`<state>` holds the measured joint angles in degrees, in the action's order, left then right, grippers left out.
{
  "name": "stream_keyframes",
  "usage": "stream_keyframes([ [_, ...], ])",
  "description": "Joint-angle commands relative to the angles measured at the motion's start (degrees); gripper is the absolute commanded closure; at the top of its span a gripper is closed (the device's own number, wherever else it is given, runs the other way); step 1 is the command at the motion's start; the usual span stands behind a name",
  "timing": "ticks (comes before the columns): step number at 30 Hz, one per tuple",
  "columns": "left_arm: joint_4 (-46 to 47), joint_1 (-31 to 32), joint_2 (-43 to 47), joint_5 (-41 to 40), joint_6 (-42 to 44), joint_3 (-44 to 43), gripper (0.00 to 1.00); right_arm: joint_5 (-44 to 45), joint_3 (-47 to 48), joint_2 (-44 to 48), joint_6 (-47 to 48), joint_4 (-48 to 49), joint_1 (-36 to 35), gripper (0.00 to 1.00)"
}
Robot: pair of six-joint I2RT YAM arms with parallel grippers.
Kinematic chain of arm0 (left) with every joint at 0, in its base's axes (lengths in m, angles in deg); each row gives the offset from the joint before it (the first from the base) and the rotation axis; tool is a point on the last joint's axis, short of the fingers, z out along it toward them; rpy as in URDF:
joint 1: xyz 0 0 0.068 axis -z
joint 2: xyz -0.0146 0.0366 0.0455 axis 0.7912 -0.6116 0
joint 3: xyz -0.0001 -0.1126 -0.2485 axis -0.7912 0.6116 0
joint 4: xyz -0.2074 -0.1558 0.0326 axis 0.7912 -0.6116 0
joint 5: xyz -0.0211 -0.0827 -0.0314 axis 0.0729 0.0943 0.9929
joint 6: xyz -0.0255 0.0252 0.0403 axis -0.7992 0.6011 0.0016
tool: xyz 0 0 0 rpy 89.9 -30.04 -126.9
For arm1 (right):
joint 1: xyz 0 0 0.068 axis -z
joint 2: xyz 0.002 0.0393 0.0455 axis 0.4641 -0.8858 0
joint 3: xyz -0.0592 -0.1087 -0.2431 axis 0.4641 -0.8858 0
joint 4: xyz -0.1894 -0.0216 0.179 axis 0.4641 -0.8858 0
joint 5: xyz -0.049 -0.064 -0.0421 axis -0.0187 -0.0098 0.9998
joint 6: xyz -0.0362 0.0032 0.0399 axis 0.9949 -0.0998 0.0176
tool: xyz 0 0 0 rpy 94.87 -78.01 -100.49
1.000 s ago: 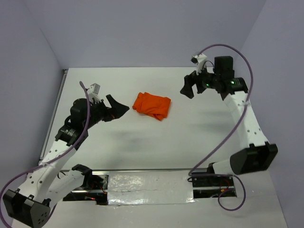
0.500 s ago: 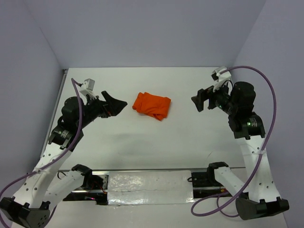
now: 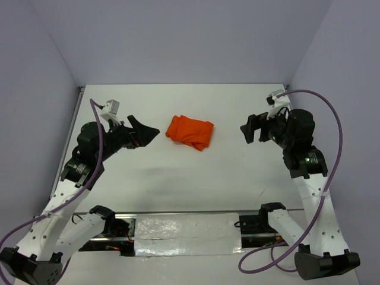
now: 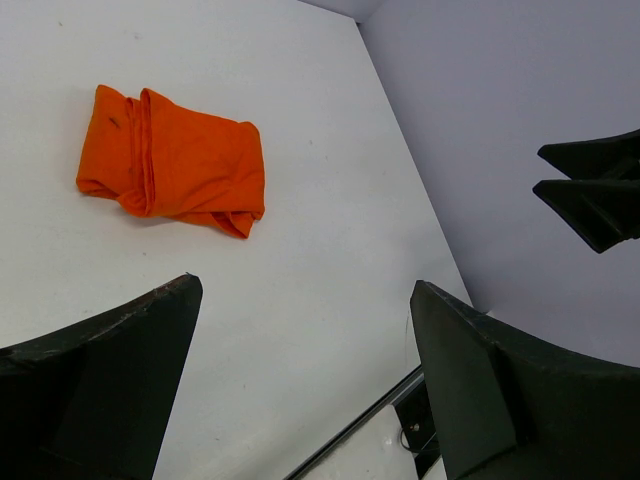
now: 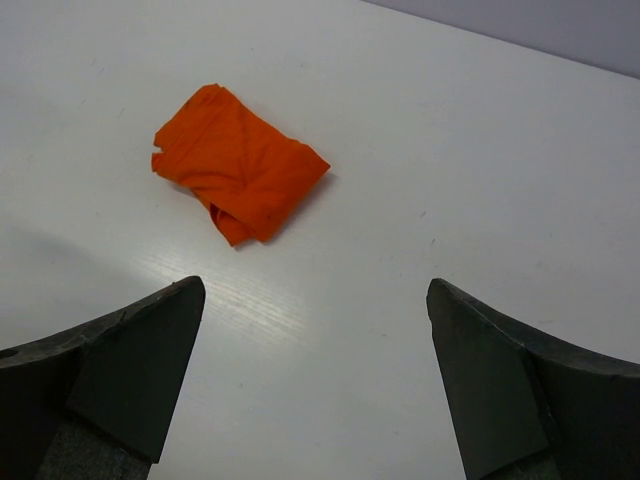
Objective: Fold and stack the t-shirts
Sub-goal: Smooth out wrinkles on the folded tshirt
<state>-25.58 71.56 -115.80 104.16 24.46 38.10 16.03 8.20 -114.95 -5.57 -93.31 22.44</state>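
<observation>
The orange t-shirt (image 3: 190,132) lies as a small folded bundle on the white table, back of centre. It also shows in the left wrist view as the t-shirt (image 4: 175,165) and in the right wrist view as the t-shirt (image 5: 240,170). My left gripper (image 3: 147,132) hovers just left of it, open and empty, jaws wide in its own view (image 4: 305,285). My right gripper (image 3: 249,127) hangs a short way right of the shirt, pointing at it, open and empty (image 5: 315,285). Neither gripper touches the cloth. The right gripper's fingers (image 4: 595,195) show at the edge of the left wrist view.
Grey walls close the table at the back and both sides. A metal strip (image 3: 72,127) runs along the left table edge. A dark rail (image 3: 190,212) and a foil-covered plate (image 3: 184,234) sit at the near edge between the arm bases.
The right arm swung back from the far right corner, and its gripper now sits nearer, facing the shirt. The left gripper rose slightly. The shirt has not moved.
</observation>
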Motion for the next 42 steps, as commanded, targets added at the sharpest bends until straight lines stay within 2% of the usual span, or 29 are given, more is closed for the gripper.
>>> stream_keyframes([
  [1, 1.8, -0.3, 1.0, 1.0, -0.4, -0.4, 0.0, 1.3, -0.1, 0.9, -2.1, 3.5, 0.3, 0.0],
  [42, 1.9, -0.3, 3.4, 0.9, -1.6, 2.1, 0.0, 4.9, -3.4, 1.2, -3.2, 5.2, 0.3, 0.01],
])
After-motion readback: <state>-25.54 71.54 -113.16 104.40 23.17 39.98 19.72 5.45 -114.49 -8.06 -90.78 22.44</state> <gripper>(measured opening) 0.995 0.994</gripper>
